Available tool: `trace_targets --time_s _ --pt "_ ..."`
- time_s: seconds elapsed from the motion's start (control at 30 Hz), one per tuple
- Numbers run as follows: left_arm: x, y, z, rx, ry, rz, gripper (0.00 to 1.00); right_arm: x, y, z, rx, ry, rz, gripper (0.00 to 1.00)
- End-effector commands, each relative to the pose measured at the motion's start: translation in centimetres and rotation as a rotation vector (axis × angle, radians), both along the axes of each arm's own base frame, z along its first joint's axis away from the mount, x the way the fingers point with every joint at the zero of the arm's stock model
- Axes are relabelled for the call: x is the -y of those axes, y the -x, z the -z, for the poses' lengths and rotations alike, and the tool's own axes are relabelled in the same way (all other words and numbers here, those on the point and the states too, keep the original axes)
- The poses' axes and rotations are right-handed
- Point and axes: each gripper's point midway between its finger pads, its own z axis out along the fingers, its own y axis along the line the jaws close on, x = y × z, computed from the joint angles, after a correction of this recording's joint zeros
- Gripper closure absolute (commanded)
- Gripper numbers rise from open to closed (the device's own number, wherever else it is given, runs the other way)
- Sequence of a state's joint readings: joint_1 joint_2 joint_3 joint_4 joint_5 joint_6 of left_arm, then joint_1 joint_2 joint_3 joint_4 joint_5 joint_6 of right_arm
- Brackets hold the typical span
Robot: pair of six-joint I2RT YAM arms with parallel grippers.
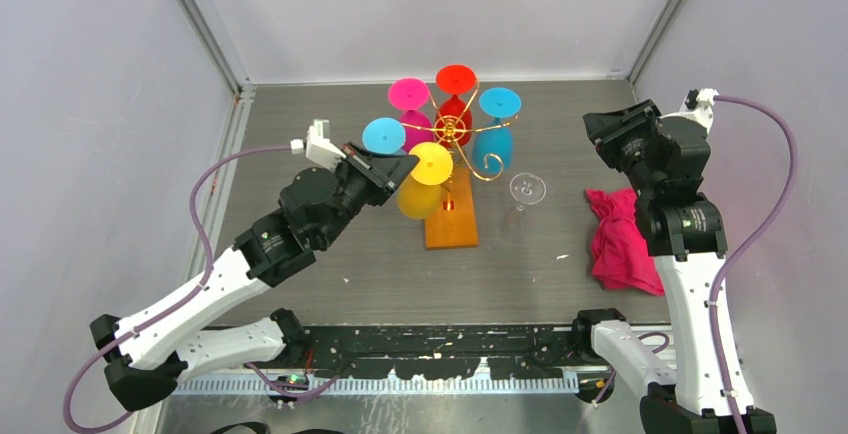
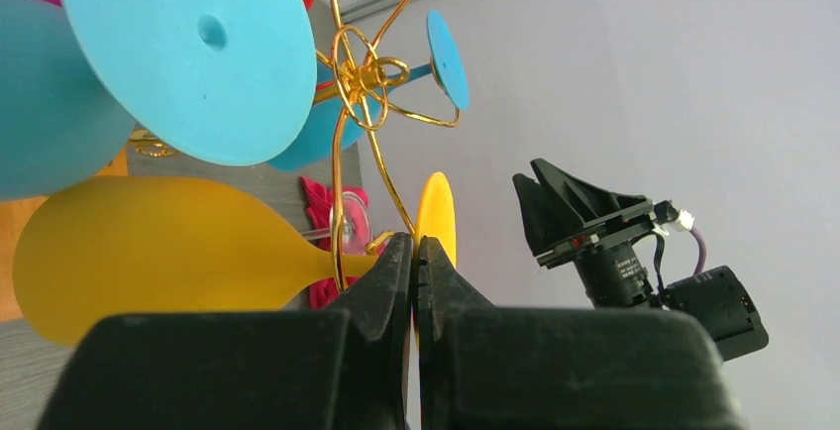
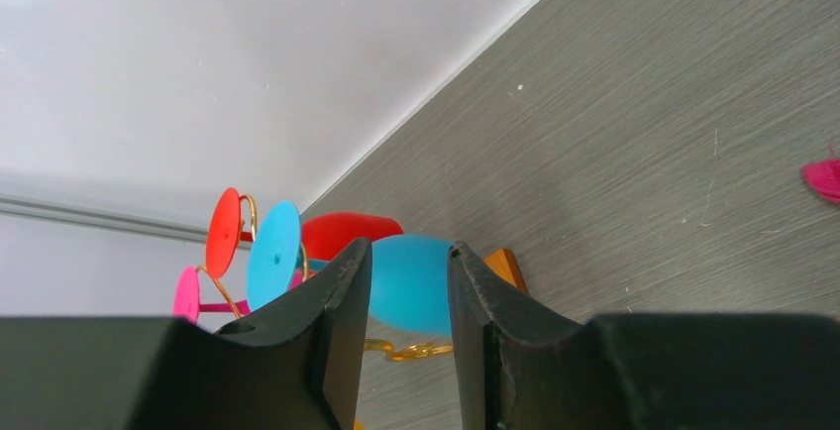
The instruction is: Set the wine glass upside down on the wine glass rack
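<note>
My left pincer (image 2: 414, 247) is closed, fingers pinching the foot of the yellow wine glass (image 1: 418, 199). That glass hangs upside down on the wine glass rack (image 1: 452, 222) with four other coloured glasses (image 1: 456, 82). A clear wine glass (image 1: 527, 189) stands on the table (image 1: 330, 254) just right of the rack's base. A pink cloth (image 1: 622, 244) lies further right. My right pincer (image 3: 408, 252) is partly open and empty.
</note>
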State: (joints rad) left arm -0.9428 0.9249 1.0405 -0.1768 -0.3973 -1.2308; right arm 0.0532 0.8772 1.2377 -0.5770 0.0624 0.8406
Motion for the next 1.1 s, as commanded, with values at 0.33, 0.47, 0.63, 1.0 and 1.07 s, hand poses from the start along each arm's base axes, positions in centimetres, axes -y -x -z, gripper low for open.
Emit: trace_targets --time_s 0.33,0.47,0.63,1.0,1.07 --pt "1.3 0.6 -0.3 -0.003 0.013 0.06 0.99 0.2 0.2 -2.1 0.061 -0.001 0.017 0.6" --pt "1.8 0.5 -0.2 -0.007 0.004 0.072 0.99 0.3 0.2 -2.2 0.064 0.002 0.019 0.6" --pt "2.2 0.4 0.0 -0.01 -0.005 0.08 0.99 0.3 0.2 -2.2 0.065 0.003 0.02 0.6" --pt "2.2 0.4 -0.2 -0.008 -0.022 0.081 0.81 0.3 0.0 -2.1 0.065 0.006 0.019 0.6" --pt "2.1 0.4 -0.3 -0.01 -0.025 0.08 0.79 0.3 0.0 -2.1 0.063 0.006 0.019 0.6"
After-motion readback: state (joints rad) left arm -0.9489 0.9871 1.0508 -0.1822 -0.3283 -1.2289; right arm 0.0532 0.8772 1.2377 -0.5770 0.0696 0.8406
